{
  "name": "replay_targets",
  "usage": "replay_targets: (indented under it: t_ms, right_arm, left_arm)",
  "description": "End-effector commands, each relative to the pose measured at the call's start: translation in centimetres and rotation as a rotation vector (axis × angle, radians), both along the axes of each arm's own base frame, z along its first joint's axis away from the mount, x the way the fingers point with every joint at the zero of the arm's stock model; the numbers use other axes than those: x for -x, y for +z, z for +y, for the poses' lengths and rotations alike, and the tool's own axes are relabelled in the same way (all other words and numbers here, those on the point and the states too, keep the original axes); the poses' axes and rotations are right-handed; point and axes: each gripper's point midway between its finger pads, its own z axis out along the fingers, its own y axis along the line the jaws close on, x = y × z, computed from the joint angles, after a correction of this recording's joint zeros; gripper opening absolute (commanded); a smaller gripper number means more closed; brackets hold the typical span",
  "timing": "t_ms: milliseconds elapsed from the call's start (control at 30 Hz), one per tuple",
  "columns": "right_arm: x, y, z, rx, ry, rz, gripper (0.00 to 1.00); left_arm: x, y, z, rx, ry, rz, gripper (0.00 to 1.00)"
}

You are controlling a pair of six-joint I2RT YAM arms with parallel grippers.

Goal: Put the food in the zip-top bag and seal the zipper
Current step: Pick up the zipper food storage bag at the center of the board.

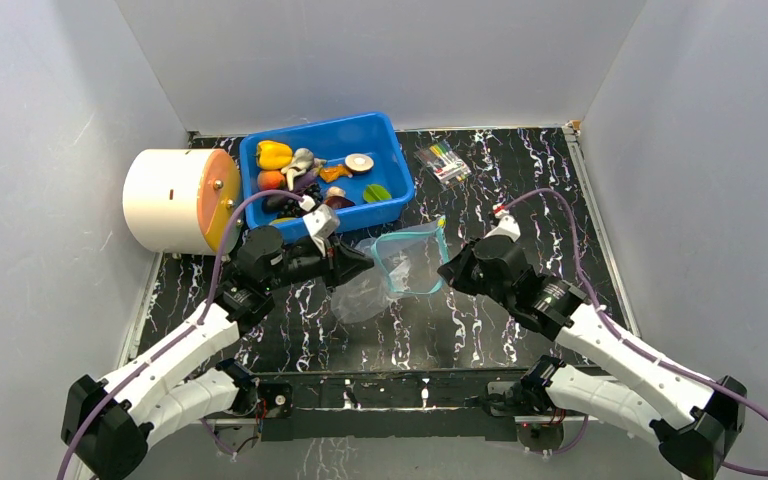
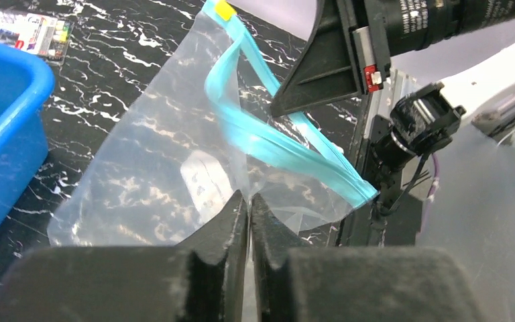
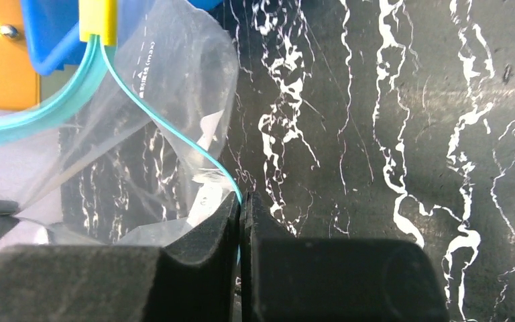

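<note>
We log left gripper [image 2: 249,208] pinching zip-top bag [image 1: 400,265] film, right gripper [image 3: 243,204] pinching its zipper [image 2: 275,144] edge. Food [image 1: 273,154] sits in bin [image 1: 380,208] beyond left claw. Thin film may slip, collapsing the mouth.

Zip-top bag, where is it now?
Top view: the zip-top bag is mid-table, near side of the blue bin, held between the left gripper and right gripper.

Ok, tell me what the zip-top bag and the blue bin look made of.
The zip-top bag: thin clear plastic film, glossy; it crumples and the marbled table shows through. The blue bin: apparently rigid moulded plastic, smooth with a slight sheen.
</note>
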Motion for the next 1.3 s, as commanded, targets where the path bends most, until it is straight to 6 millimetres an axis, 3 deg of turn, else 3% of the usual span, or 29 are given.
replay_targets:
  t_ms: [0,100,233,333,467,600,733,900,967,1000,1067,1100,1267]
  right_arm:
    - [-1.4,6.2,-0.8,-0.015,-0.036,-0.162,0.00]
    - [-1.5,7.9,-0.7,0.033,0.013,-0.192,0.00]
    - [-1.9,9.0,-1.1,0.131,0.027,-0.177,0.00]
    - [-2.1,9.0,-1.4,0.207,0.040,-0.145,0.00]
    - [-2.0,9.0,0.0,0.193,0.104,-0.126,0.00]
    - [-1.7,9.5,2.8,0.074,0.191,-0.161,0.00]
    - [-1.7,8.9,4.3,0.035,0.237,-0.145,0.00]
    - [-1.7,8.7,4.8,0.028,0.263,-0.139,0.00]
    - [-1.7,8.9,4.6,0.036,0.252,-0.145,0.00]
    - [-1.8,8.9,4.3,0.045,0.243,-0.148,0.00]
    - [-2.0,8.8,3.3,0.087,0.204,-0.146,0.00]
    - [-2.3,8.8,2.4,0.115,0.170,-0.149,0.00]
    - [-2.5,10.3,-1.4,0.217,0.034,-0.159,0.00]
  left_arm:
    - [-0.4,1.7,0.5,0.045,0.067,0.017,0.17]
    - [0.0,2.8,0.0,0.072,0.044,0.068,0.52]
    - [-0.4,4.4,-0.6,0.095,0.049,0.133,0.70]
    - [-0.3,5.1,-1.0,0.109,0.027,0.143,0.76]
    - [-0.9,5.4,-1.4,0.120,0.030,0.131,0.79]
    - [-3.0,4.8,-1.7,0.088,0.084,0.100,0.82]
    - [-5.1,3.9,-1.9,0.012,0.131,0.074,0.82]
    - [-6.8,2.9,-1.7,-0.064,0.173,0.030,0.68]
    - [-6.6,2.7,-1.8,-0.073,0.155,0.016,0.53]
    - [-6.6,2.7,-1.8,-0.077,0.152,0.008,0.41]
    - [-6.7,2.6,-1.4,-0.085,0.171,-0.001,0.18]
    - [-6.7,2.7,-1.1,-0.087,0.189,-0.006,0.12]
    - [-6.9,2.0,0.6,-0.110,0.286,0.030,0.01]
